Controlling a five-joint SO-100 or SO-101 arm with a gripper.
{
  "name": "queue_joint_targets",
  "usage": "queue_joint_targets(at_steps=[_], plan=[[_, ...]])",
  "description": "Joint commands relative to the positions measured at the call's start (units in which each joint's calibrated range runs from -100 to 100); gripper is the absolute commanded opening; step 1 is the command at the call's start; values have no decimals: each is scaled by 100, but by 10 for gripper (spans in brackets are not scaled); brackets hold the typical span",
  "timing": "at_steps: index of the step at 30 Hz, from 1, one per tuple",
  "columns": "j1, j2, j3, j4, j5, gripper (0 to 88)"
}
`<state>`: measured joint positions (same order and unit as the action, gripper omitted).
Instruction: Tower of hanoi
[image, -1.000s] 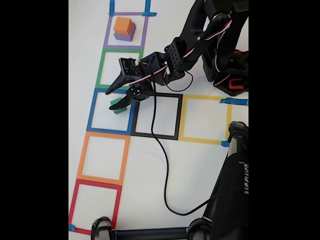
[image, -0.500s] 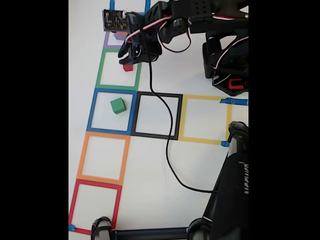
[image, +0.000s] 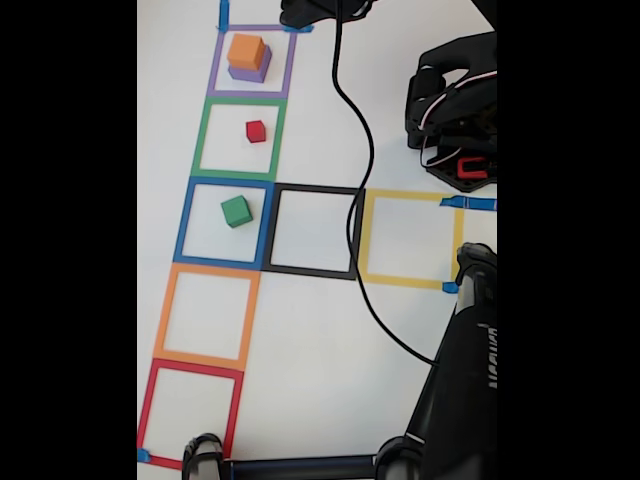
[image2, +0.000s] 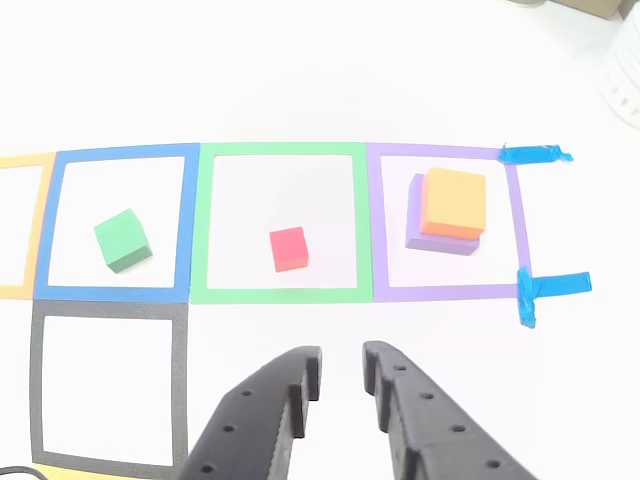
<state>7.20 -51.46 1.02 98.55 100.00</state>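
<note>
Midway through the puzzle, in the fixed view: orange block (image: 246, 50) stacked on purple block (image: 250, 72) inside the purple tape square (image: 212, 62), red block (image: 256, 131) alone in the green tape square (image: 201, 137), green block (image: 236, 211) alone in the blue tape square (image: 184, 222). Judged as three piles yet to be rebuilt into one tower. Arm cut off at the top edge, black cable (image: 366, 150) trailing down the worktop (image: 320, 340). Closer, in the other view: gripper (image2: 341, 368) hovering empty over bare worktop below the green square, fingers (image2: 296, 375) parted, holding nothing; purple block mostly hidden beneath the orange one.
</note>
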Motion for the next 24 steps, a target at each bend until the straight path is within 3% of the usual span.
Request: queue_joint_targets(at_steps=[1,9,13,22,24], plan=[[220,-276,180,24,0,11],[623,-1027,2589,-1499,0,89],[776,-1391,4071,-2689,0,181],[920,-1875,7553,-6592,0,257],[910,-1818,7898,-7029,0,278]])
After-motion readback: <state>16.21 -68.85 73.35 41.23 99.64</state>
